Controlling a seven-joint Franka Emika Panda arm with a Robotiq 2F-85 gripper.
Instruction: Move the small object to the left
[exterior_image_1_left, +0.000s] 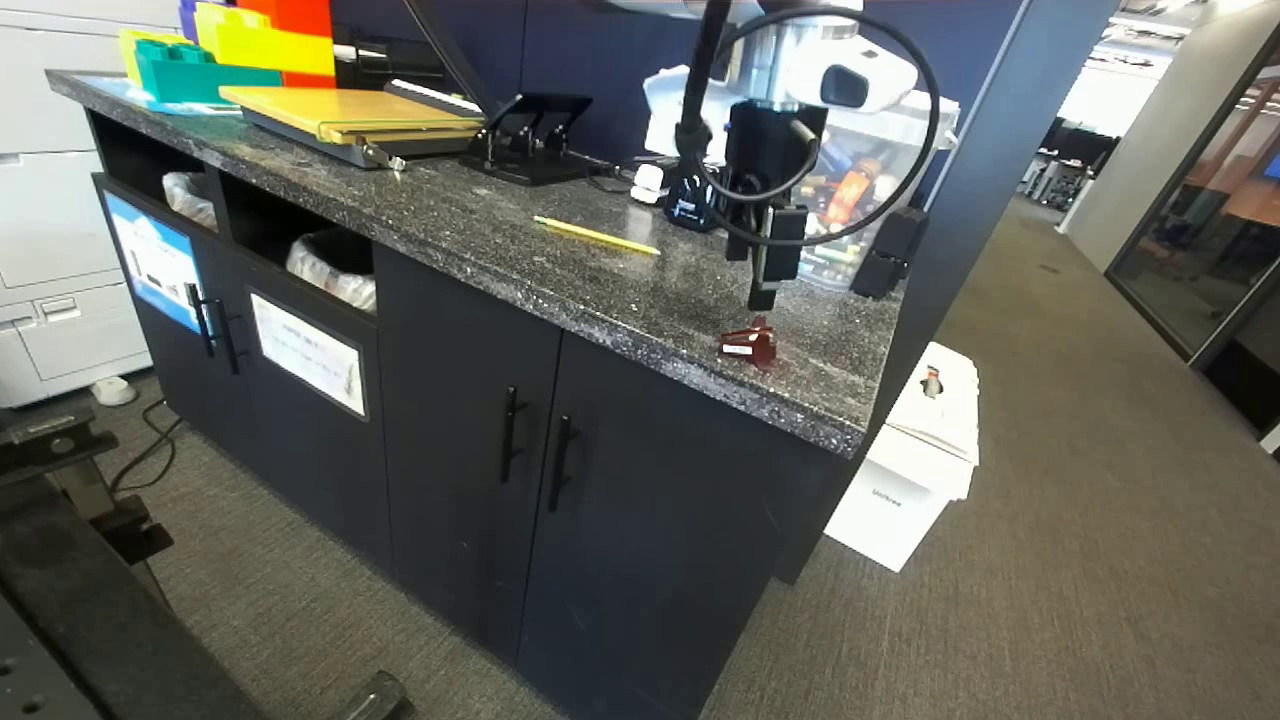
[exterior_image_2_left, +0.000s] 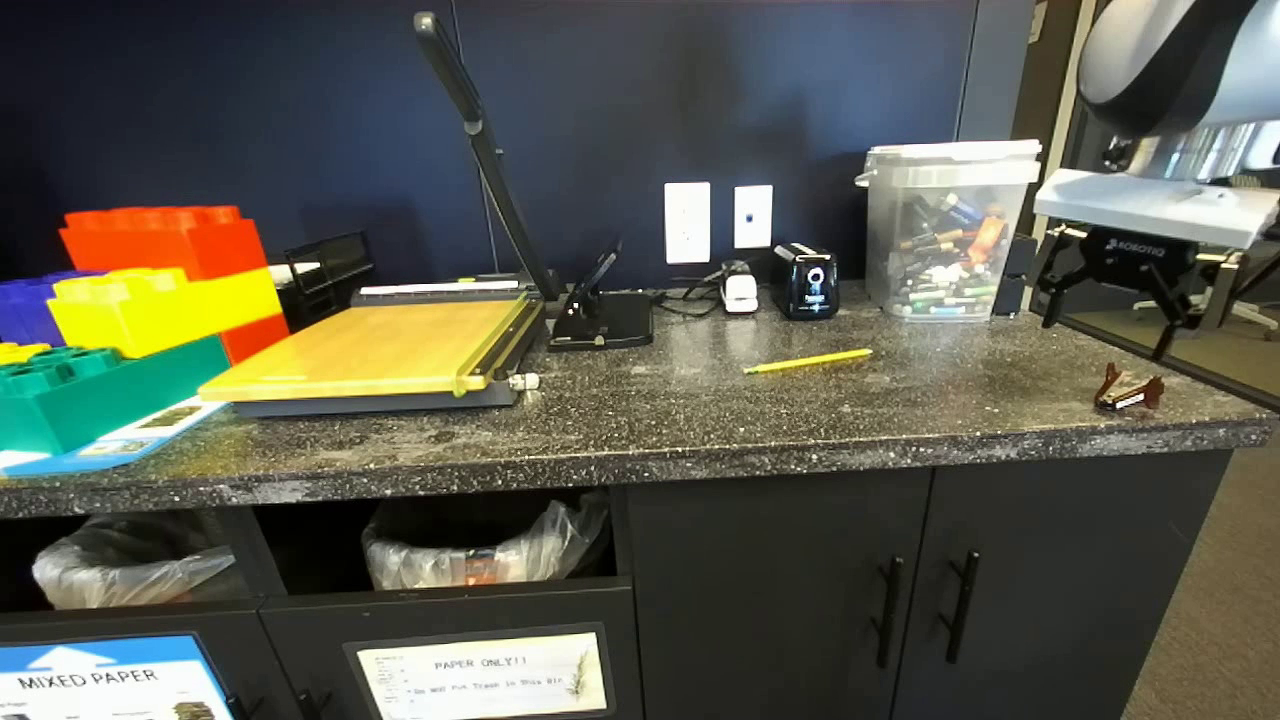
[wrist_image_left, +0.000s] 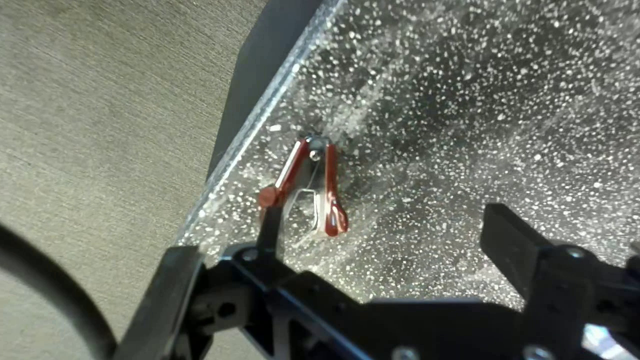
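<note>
The small object (exterior_image_1_left: 757, 348) is a dark reddish-brown staple remover with a white label. It lies on the speckled dark counter (exterior_image_2_left: 680, 410) close to the front edge, at the right end in both exterior views (exterior_image_2_left: 1127, 401). In the wrist view the staple remover (wrist_image_left: 331, 175) shows its two arms spread in a V. My gripper (wrist_image_left: 383, 215) is open and empty. It is above the counter and above the staple remover in both exterior views (exterior_image_1_left: 752, 278) (exterior_image_2_left: 1107, 335). In the wrist view the left finger covers the lower end of one arm.
A yellow pencil (exterior_image_2_left: 808, 361) lies mid-counter. A clear bin of batteries (exterior_image_2_left: 945, 240), a pencil sharpener (exterior_image_2_left: 806, 285) and a paper cutter (exterior_image_2_left: 375, 345) stand behind and left. Large toy blocks (exterior_image_2_left: 160, 270) are at the far left. The counter edge (wrist_image_left: 240, 145) is close to the staple remover.
</note>
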